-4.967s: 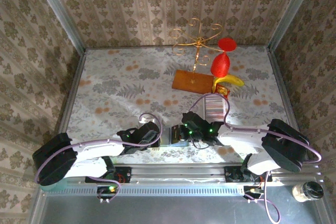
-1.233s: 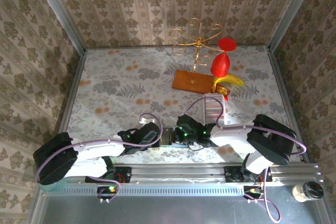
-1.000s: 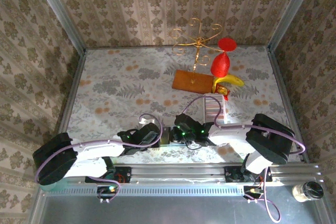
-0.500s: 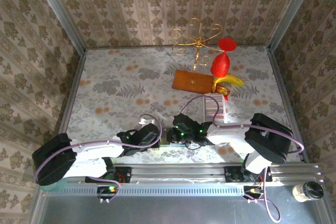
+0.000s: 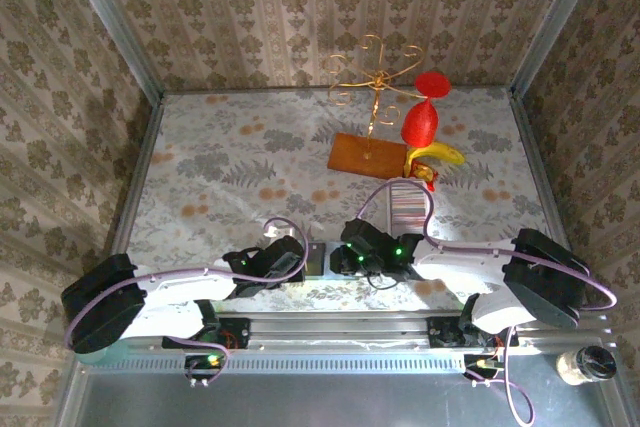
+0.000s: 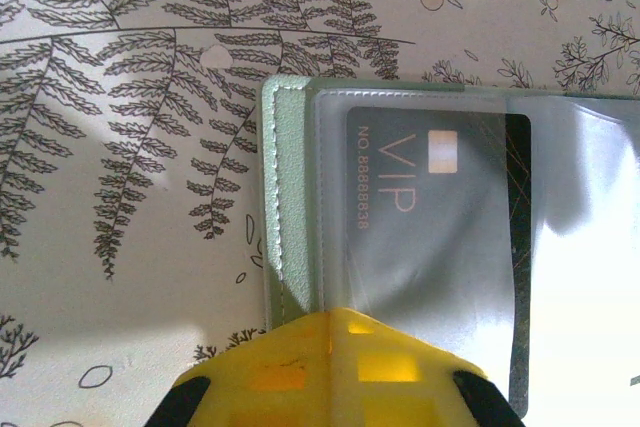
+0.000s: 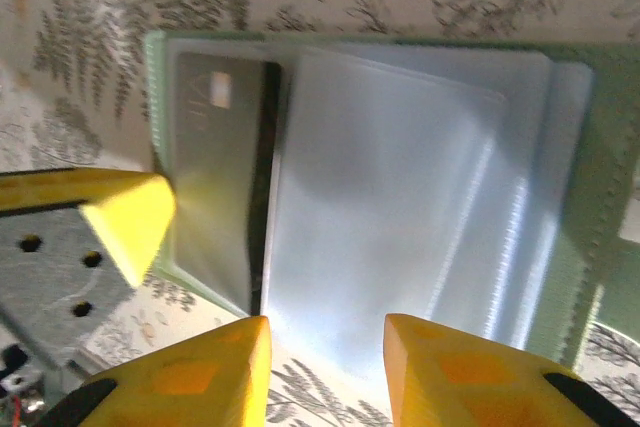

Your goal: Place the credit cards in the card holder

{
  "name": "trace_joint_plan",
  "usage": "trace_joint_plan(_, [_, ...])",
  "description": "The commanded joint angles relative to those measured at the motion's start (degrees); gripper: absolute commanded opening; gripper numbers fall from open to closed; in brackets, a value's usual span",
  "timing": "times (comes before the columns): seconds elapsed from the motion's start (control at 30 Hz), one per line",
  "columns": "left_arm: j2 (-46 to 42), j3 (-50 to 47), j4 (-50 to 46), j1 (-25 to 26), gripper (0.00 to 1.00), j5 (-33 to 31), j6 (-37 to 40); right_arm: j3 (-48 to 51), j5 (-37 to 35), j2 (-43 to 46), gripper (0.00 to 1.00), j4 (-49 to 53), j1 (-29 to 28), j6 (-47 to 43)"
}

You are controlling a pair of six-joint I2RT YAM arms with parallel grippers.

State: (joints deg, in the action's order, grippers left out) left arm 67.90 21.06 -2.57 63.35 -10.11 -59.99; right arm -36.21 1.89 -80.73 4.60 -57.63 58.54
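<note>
Holder (image 5: 318, 259) lies open at 6 o'clock on the worktop (image 5: 220, 167), at the near edge, between the two arms. Left fingers (image 6: 330, 367) are clamped on its left edge, pinning it flat. A dark card (image 6: 430, 217) marked VIP sits inside the clear pocket at the holder's left end, its long edges square with the pocket. Change over the last second: the right fingers (image 5: 340, 259) have gone from closed to a narrow gap. The right wrist view shows nothing between them, only the empty clear sleeves below. Reading: this card has been let go and looks seated, so one insertion is likely done. The tray (image 5: 408, 205) lies at 1 o'clock from the holder; I cannot tell whether cards remain in it. Next move probably a reach there, left clamp unchanged.
</note>
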Motion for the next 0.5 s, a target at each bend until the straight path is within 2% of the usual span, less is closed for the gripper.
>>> trace_joint_plan(0.0, [1.44,-0.67,-3.24,0.37,0.0,0.09,-0.41,0.9,-1.29,-0.13,0.35,0.86,-0.29,0.99])
trace_joint_plan(0.47, [0.92,-1.13,-2.98,0.39,0.0,0.0,-0.57,0.35,-1.12,-3.12,0.36,0.65,-0.38,1.83])
